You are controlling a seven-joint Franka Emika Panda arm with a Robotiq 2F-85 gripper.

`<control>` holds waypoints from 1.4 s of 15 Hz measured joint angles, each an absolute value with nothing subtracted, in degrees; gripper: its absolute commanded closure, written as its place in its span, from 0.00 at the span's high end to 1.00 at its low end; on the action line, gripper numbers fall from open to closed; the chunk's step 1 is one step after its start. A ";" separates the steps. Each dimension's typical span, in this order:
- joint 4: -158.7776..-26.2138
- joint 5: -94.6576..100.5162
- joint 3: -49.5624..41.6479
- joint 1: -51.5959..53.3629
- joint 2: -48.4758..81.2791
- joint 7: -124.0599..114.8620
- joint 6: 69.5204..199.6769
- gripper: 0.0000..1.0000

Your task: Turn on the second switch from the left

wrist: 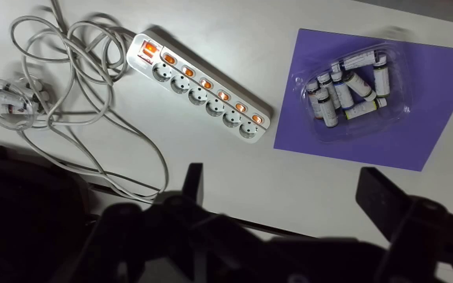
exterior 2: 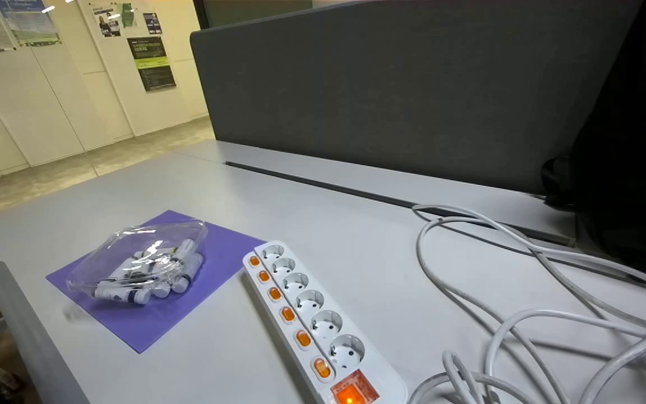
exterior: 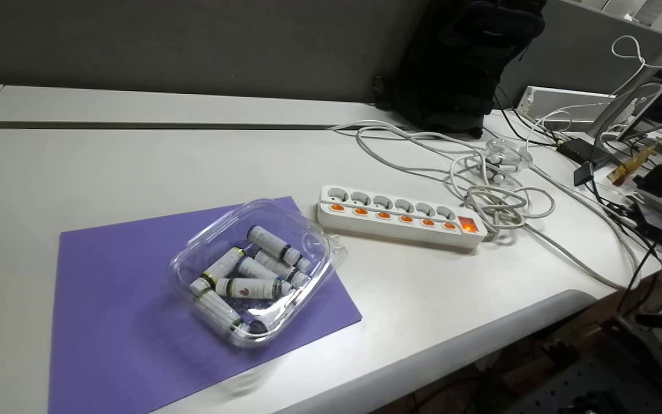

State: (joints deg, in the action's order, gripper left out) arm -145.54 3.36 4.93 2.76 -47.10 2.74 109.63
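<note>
A white power strip (exterior: 391,230) lies on the white desk and shows in both exterior views (exterior 2: 300,311) and in the wrist view (wrist: 207,93). It has a row of sockets, a row of small orange switches and a larger, glowing red-orange switch (exterior: 468,224) at its cable end. The second small switch from the left (exterior: 361,211) shows in an exterior view; I cannot tell its position. My gripper (wrist: 281,169) is open and empty in the wrist view, its fingers apart over the desk. The strip lies beyond the fingertips, up and left in the picture. Neither exterior view clearly shows the gripper.
A clear plastic box (exterior: 250,339) of small bottles stands on a purple sheet (exterior: 112,322) beside the strip. Looped white cables (exterior: 503,207) and a clear cup (exterior: 509,152) lie near its cable end. A black backpack (exterior: 457,63) leans on the grey partition (exterior: 193,46).
</note>
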 measured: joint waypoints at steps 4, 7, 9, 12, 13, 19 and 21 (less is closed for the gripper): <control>-145.64 3.37 4.96 2.78 -46.57 2.72 110.09 1.00; -146.89 3.83 5.57 2.46 -43.14 2.18 114.87 0.75; -148.10 4.70 6.25 1.95 -38.98 1.46 119.57 0.60; -149.41 5.83 6.91 1.29 -31.59 -0.14 126.93 0.38; -149.63 6.18 7.08 1.02 -28.98 -0.80 129.46 0.32; -149.57 8.39 6.85 -1.48 -16.13 -4.84 143.04 0.00; -149.22 8.40 6.06 -2.31 -12.55 -4.90 146.00 0.00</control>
State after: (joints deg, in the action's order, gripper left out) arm -149.22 8.40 6.06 -2.31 -12.55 -4.90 146.00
